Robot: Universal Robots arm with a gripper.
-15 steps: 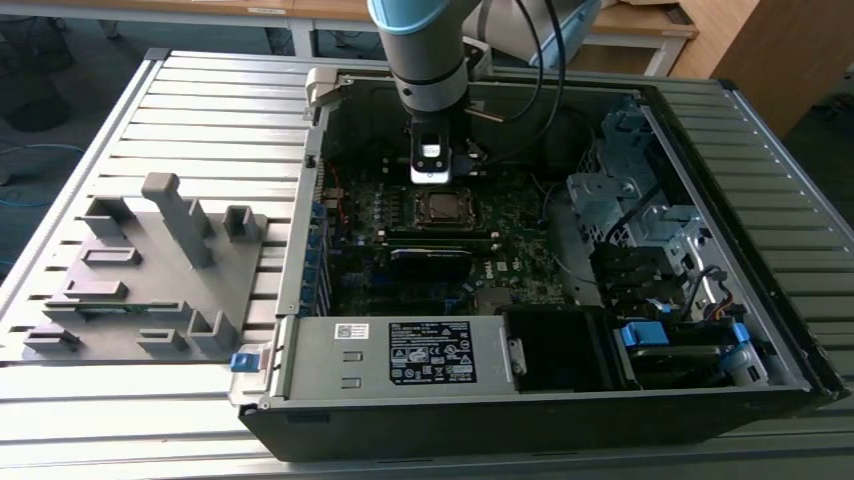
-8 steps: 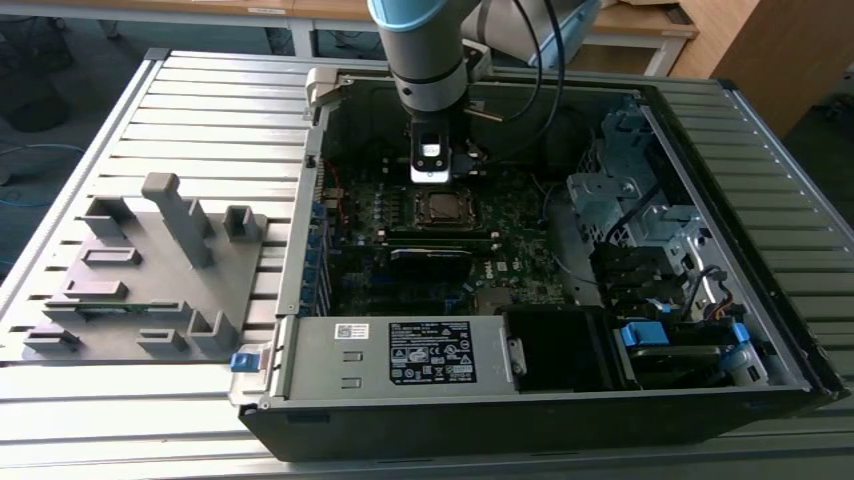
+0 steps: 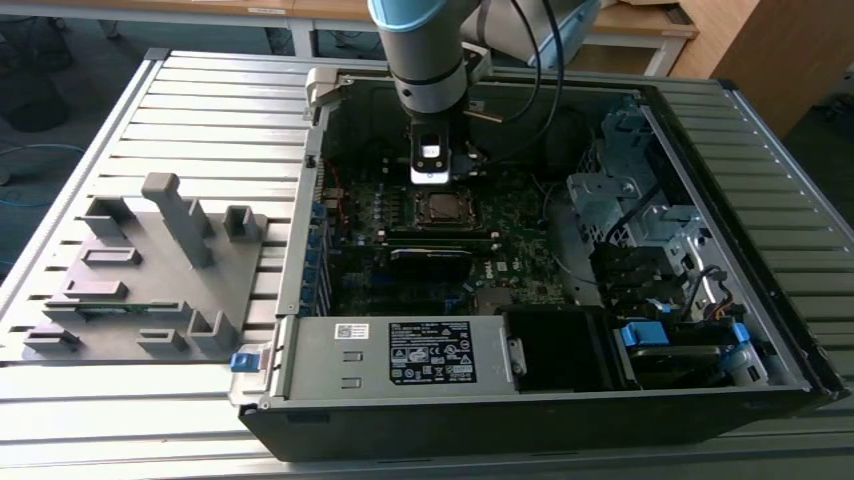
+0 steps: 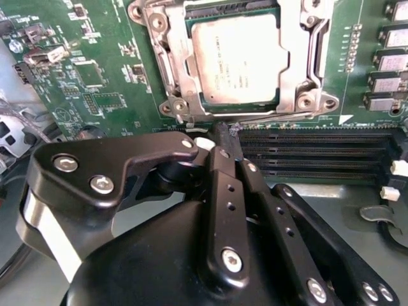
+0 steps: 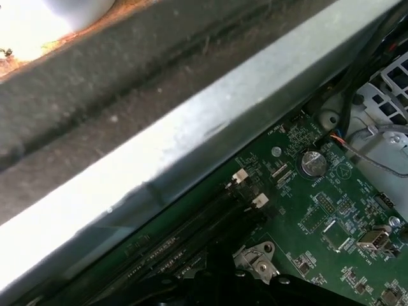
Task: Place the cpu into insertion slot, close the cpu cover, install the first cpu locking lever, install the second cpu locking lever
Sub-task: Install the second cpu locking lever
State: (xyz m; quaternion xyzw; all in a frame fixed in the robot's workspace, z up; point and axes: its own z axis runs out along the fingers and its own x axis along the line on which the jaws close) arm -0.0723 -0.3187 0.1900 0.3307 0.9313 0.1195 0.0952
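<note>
The cpu (image 4: 234, 57) lies flat in the insertion slot (image 4: 229, 7), silvery face up. The cpu cover (image 4: 299, 95) is down around it as a metal frame. A thin lever rod (image 4: 317, 54) runs along one side of the frame; whether it is latched I cannot tell. My gripper (image 4: 224, 137) is shut with nothing between its black fingers (image 4: 220, 185), the tips just off the socket's edge beside the memory slots. In the exterior view the gripper (image 3: 430, 178) hangs just behind the socket with the cpu (image 3: 441, 207) inside the open computer case.
Long black memory slots (image 4: 319, 156) run right beside the fingertips. The case's metal wall (image 5: 191, 146) rises close by. A power supply (image 3: 400, 355) and drive cages (image 3: 627, 200) crowd the case. A grey fixture (image 3: 147, 270) stands on the exterior view's left.
</note>
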